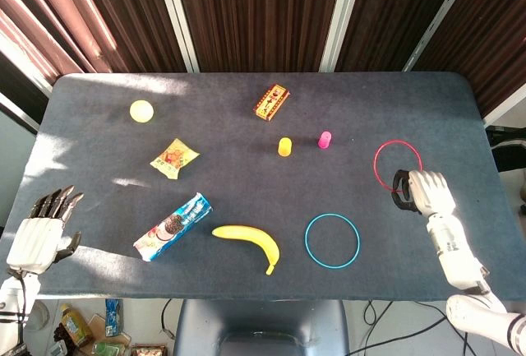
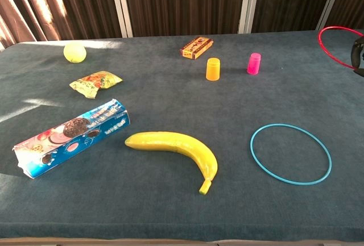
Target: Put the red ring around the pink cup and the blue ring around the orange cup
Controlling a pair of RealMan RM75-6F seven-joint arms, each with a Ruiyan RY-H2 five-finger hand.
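Right hand (image 1: 419, 191), thin, seemingly plastic red ring (image 1: 397, 164)

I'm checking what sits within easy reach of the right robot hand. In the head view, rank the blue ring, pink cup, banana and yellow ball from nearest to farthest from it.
From the right robot hand:
1. Blue ring, front of the table, to its left.
2. Pink cup, farther back, mid-table.
3. Banana, front centre.
4. Yellow ball, far back-left corner.

Chest view: red ring (image 2: 335, 40) cut off at right edge, right robot hand (image 2: 359, 54) only a dark sliver there. Left robot hand (image 1: 37, 237) outside chest view. Snack box (image 1: 272, 102) print too small to read.
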